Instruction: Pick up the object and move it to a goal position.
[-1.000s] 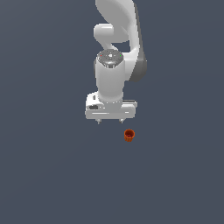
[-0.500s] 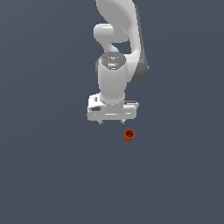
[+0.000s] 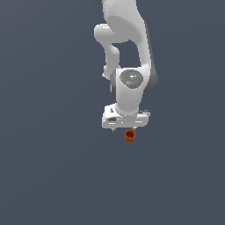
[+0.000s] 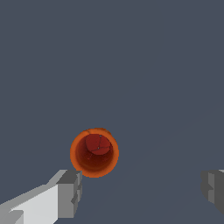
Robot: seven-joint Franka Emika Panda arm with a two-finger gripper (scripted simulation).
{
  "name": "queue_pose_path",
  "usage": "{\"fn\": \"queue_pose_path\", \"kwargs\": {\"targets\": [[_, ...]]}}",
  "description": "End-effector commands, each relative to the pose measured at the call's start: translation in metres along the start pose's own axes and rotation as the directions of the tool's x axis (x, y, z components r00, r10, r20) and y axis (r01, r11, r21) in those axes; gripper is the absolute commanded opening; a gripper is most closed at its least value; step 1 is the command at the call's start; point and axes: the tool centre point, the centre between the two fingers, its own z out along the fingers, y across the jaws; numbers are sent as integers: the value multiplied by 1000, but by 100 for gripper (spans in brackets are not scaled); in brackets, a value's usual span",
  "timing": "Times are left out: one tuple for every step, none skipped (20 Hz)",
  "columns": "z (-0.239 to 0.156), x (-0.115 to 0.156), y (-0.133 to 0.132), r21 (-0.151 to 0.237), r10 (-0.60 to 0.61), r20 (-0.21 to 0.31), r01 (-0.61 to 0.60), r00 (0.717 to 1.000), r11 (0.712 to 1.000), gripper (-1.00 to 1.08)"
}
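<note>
The object (image 3: 129, 136) is a tiny orange-red cup standing upright on the grey floor; in the wrist view the object (image 4: 94, 152) shows its darker hollow from above. My white gripper (image 3: 126, 130) hangs over it, its body just above the cup in the exterior view. The gripper (image 4: 142, 192) is open, with wide-spread grey fingertips (image 4: 70, 192). The cup lies close to one fingertip and apart from it, off the line between the two.
A plain dark grey floor (image 3: 52, 176) stretches all around. The white arm (image 3: 127, 52) rises behind the gripper.
The gripper has moved toward the exterior view's right and lower, closing in on the cup, which has stayed in place. The jaws stay open.
</note>
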Motion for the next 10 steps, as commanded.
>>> {"fn": "queue_pose_path", "kwargs": {"targets": [[15, 0, -17, 3, -3, 6, 3, 1000, 1000, 100], [20, 0, -23, 4, -4, 8, 4, 1000, 1000, 100], [24, 0, -27, 5, -5, 10, 5, 1000, 1000, 100], [28, 0, -31, 6, -6, 11, 6, 1000, 1000, 100], [30, 0, -34, 6, -6, 13, 6, 1000, 1000, 100], [33, -1, -37, 7, -7, 13, 7, 1000, 1000, 100], [34, -1, -39, 7, -7, 14, 7, 1000, 1000, 100], [35, -1, -40, 7, -7, 14, 7, 1000, 1000, 100], [35, -1, -40, 7, -7, 14, 7, 1000, 1000, 100], [34, -1, -39, 7, -9, 15, 8, 1000, 1000, 100]]}}
